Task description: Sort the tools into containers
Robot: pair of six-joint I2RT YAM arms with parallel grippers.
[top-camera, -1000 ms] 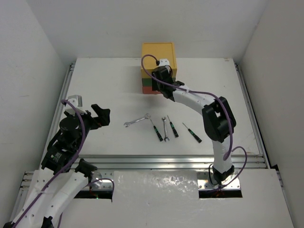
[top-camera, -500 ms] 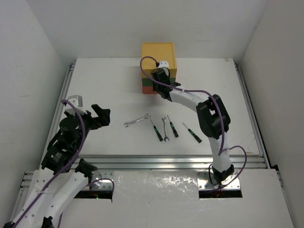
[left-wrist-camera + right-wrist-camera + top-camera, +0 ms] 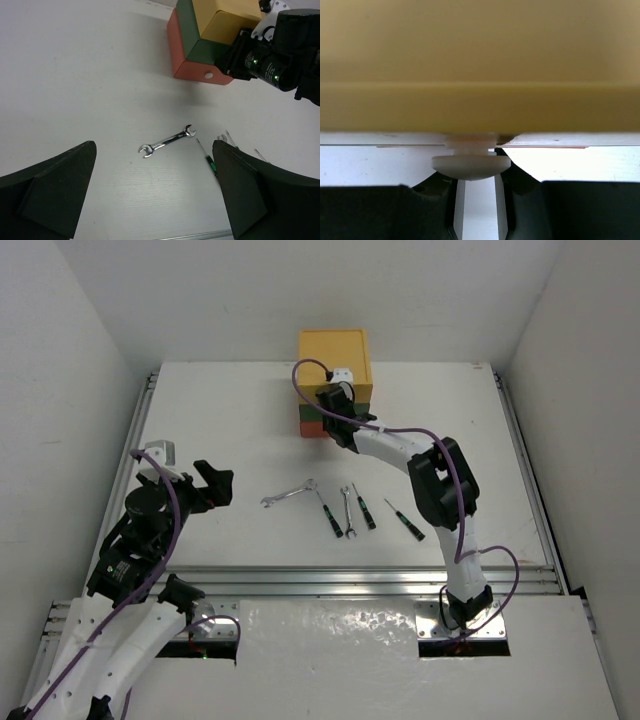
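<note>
Overhead and left-wrist views share the chest; right wrist hugs a knob.

Bright, even overhead light; soft shadow beside drawer chest; right-wrist view blurred, yellow drawer out of focus.

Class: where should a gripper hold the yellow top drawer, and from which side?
The white knob, head-on from the yellow drawer's front, one finger each side. The face is flat; the knob alone protrudes, and its wide cap over a narrower neck should resist slipping.
</note>
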